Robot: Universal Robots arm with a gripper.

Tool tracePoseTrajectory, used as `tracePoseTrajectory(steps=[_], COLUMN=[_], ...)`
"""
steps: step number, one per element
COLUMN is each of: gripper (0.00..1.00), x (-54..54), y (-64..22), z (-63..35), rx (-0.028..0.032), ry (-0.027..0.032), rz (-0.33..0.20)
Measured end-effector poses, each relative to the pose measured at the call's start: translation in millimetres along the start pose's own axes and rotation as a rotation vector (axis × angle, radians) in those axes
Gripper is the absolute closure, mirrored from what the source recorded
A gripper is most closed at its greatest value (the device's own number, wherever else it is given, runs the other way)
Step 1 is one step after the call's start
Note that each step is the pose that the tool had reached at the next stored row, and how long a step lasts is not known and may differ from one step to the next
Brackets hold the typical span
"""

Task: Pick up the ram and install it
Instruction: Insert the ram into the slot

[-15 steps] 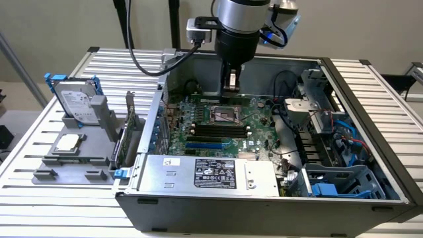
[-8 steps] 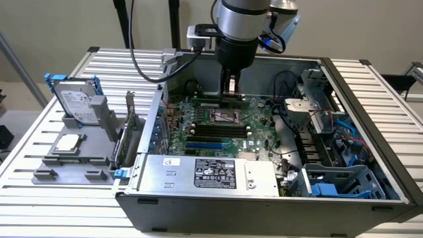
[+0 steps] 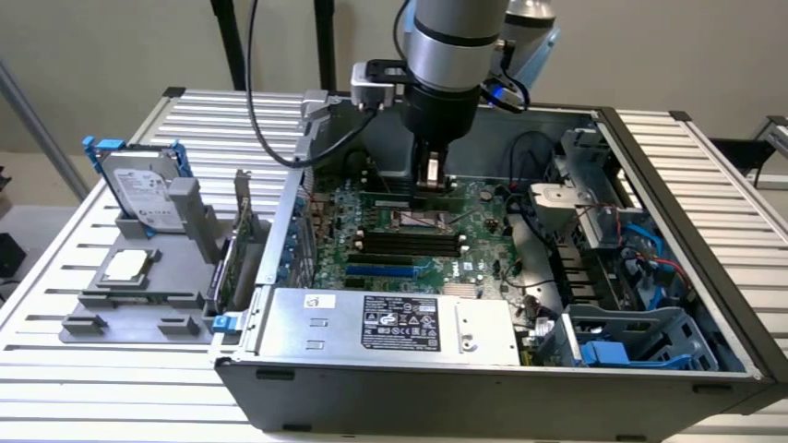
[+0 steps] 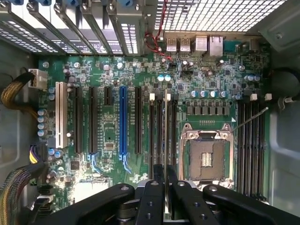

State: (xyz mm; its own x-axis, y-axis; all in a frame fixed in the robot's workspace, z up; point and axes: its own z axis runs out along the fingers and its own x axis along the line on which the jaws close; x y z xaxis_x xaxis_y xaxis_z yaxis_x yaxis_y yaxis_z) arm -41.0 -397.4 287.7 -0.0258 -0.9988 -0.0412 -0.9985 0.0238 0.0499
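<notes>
I had the gripper (image 3: 431, 185) down inside the open computer case (image 3: 493, 388), its matte black fingers (image 4: 152, 197) clamped on the ram (image 4: 165, 131). Through the wrist camera the ram showed edge-on, a thin pale line running straight out from between the fingertips. It was lined up over the bank of long black memory slots (image 4: 157, 126), which had white latches at their far ends. Whether its lower edge touched a slot, I could not tell.

The green motherboard (image 4: 93, 70) was crowded with small round capacitors and fine solder points. Just beside the ram's slots sat the square CPU socket (image 4: 206, 157) in a shiny metal frame, and a second bank of black slots (image 4: 251, 145) lay on the socket's other side. A glossy blue slot (image 4: 123, 122) and a white slot (image 4: 59, 115) stood further off, with braided cables (image 4: 14, 93) curling along the case wall.

In the exterior view a silver power supply (image 3: 394, 323) boxed in the near edge of the board. Outside the case, towards the exterior view's left, a hard drive (image 3: 136, 189) in a blue frame leaned upright in a grey holder (image 3: 136, 305). An expansion card (image 3: 243, 231) stood on edge beside it, all on the ribbed metal table (image 3: 726, 185).
</notes>
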Motion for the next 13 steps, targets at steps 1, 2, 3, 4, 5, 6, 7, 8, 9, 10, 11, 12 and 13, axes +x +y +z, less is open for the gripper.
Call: tracePoseTrajectory(steps=[1,2,3,4,5,6,7,8,9,10,11,12,13], gripper=[0.87,0.87,0.87,0.87,0.87,0.87,0.87,0.87,0.87,0.87,0.87,0.87,0.87], x=[0.1,0.1,0.2,0.3,0.4,0.6,0.8,1.0,1.2,1.6,1.9,2.4,3.0], y=[-0.4,-0.8,-1.1,-1.4,-1.6,-1.8,-1.9,-2.1,-2.1,-2.3,-2.3,-2.6,-2.7], z=[1.8,3.6,5.4,7.2,9.0,10.8,12.6,14.4,16.2,18.1,19.8,21.7,23.4], rx=[0.0,0.0,0.0001,0.0001,0.0001,0.0,0.0,0.0,0.0,0.0001,0.0,0.0,0.0], ry=[0.0001,0.0,-0.0001,-0.0001,-0.0001,0.0,-0.0001,0.0,-0.0001,-0.0001,0.0,-0.0001,-0.0001], rz=[0.0,0.0,0.0,0.0,0.0,0.0,0.0,0.0,0.0,0.0,0.0,0.0,0.0])
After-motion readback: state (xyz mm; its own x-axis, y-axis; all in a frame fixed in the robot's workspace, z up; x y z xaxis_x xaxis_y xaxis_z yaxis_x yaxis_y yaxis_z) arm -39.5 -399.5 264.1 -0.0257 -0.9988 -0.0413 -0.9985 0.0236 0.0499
